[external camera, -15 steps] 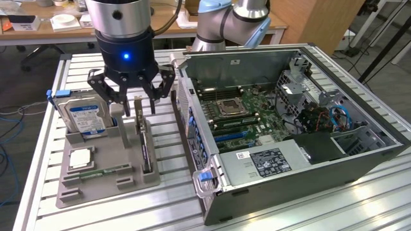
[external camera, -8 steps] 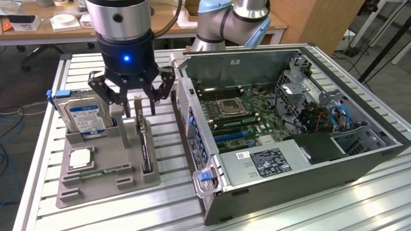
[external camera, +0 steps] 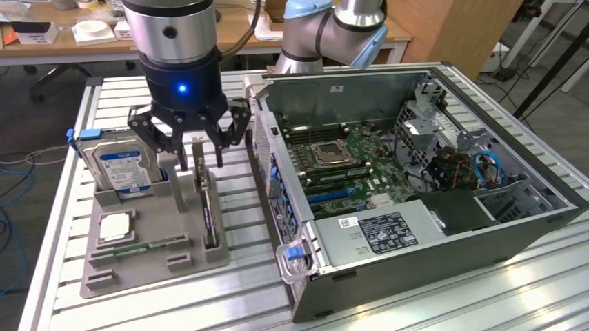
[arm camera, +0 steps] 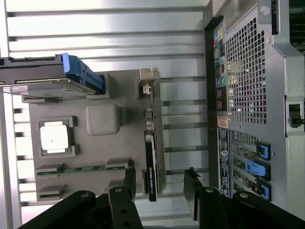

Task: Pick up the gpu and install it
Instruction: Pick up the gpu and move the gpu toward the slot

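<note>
The gpu (external camera: 209,215) is a thin dark card standing on edge in a slot of the grey holder (external camera: 156,267) on the exterior view's left. My gripper (external camera: 201,164) hangs open above the card's middle, one finger on each side, touching nothing. In the wrist view the gpu (arm camera: 151,164) runs lengthwise between the two black fingertips (arm camera: 128,180), and its silvery bracket (arm camera: 148,80) is at the end away from my gripper (arm camera: 159,183). The open computer case (external camera: 414,179) lies on its side to the exterior view's right, motherboard (external camera: 341,165) exposed.
The grey holder (arm camera: 105,119) also carries a hard drive (external camera: 124,169) standing upright, a square processor (external camera: 115,226) and a green memory stick (external camera: 152,246). The case's rear panel (arm camera: 252,95) stands close beside the holder. The slatted metal table (external camera: 442,296) extends toward the front.
</note>
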You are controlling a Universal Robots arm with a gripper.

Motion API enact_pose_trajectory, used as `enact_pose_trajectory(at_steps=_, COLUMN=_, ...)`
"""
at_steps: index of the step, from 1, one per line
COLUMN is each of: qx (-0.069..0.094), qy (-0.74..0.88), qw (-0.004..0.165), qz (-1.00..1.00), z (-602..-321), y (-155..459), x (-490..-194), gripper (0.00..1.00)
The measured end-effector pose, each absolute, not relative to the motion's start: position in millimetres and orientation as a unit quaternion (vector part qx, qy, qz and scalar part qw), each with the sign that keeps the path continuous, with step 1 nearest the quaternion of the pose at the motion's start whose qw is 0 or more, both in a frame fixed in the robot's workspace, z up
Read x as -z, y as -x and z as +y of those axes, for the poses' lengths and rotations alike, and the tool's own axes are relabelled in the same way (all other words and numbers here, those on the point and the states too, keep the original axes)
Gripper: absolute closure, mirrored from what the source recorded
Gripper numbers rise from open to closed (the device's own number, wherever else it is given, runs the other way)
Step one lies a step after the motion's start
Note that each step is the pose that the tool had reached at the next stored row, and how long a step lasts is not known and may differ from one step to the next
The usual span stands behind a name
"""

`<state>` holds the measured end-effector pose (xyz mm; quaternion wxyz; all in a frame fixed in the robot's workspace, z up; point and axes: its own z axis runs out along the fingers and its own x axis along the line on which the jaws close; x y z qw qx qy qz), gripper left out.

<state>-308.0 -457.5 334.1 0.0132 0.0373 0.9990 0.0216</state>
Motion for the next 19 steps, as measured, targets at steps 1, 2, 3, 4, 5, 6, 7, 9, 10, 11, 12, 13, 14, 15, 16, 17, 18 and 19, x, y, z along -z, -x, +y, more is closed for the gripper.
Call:
enact_pose_trajectory(at_steps=1, qx=-0.022, qy=-0.037, qw=0.013, qz=0.999, z=-458, y=308, x=-333, gripper=0.47)
enact_pose_trajectory(at_steps=2, qx=-0.022, qy=-0.037, qw=0.013, qz=0.999, z=-458, y=308, x=-333, gripper=0.47)
enact_pose_trajectory(at_steps=3, qx=-0.022, qy=-0.037, qw=0.013, qz=0.999, z=-458, y=308, x=-332, gripper=0.47)
enact_pose_trajectory(at_steps=4, qx=-0.022, qy=-0.037, qw=0.013, qz=0.999, z=-458, y=308, x=-331, gripper=0.47)
enact_pose_trajectory(at_steps=5, qx=-0.022, qy=-0.037, qw=0.013, qz=0.999, z=-458, y=308, x=-331, gripper=0.47)
enact_pose_trajectory(at_steps=6, qx=-0.022, qy=-0.037, qw=0.013, qz=0.999, z=-458, y=308, x=-330, gripper=0.47)
enact_pose_trajectory(at_steps=7, qx=-0.022, qy=-0.037, qw=0.013, qz=0.999, z=-458, y=308, x=-329, gripper=0.47)
enact_pose_trajectory(at_steps=9, qx=-0.022, qy=-0.037, qw=0.013, qz=0.999, z=-458, y=308, x=-328, gripper=0.47)
enact_pose_trajectory(at_steps=10, qx=-0.022, qy=-0.037, qw=0.013, qz=0.999, z=-458, y=308, x=-327, gripper=0.47)
enact_pose_trajectory(at_steps=11, qx=-0.022, qy=-0.037, qw=0.013, qz=0.999, z=-458, y=308, x=-326, gripper=0.47)
enact_pose_trajectory(at_steps=12, qx=-0.022, qy=-0.037, qw=0.013, qz=0.999, z=-458, y=308, x=-325, gripper=0.47)
enact_pose_trajectory(at_steps=13, qx=-0.022, qy=-0.037, qw=0.013, qz=0.999, z=-458, y=308, x=-325, gripper=0.47)
enact_pose_trajectory(at_steps=14, qx=-0.022, qy=-0.037, qw=0.013, qz=0.999, z=-458, y=308, x=-324, gripper=0.47)
enact_pose_trajectory(at_steps=15, qx=-0.022, qy=-0.037, qw=0.013, qz=0.999, z=-458, y=308, x=-323, gripper=0.47)
enact_pose_trajectory(at_steps=16, qx=-0.022, qy=-0.037, qw=0.013, qz=0.999, z=-458, y=308, x=-323, gripper=0.47)
enact_pose_trajectory(at_steps=17, qx=-0.022, qy=-0.037, qw=0.013, qz=0.999, z=-458, y=308, x=-322, gripper=0.47)
enact_pose_trajectory(at_steps=18, qx=-0.022, qy=-0.037, qw=0.013, qz=0.999, z=-458, y=308, x=-321, gripper=0.47)
enact_pose_trajectory(at_steps=19, qx=-0.022, qy=-0.037, qw=0.013, qz=0.999, z=-458, y=308, x=-321, gripper=0.47)
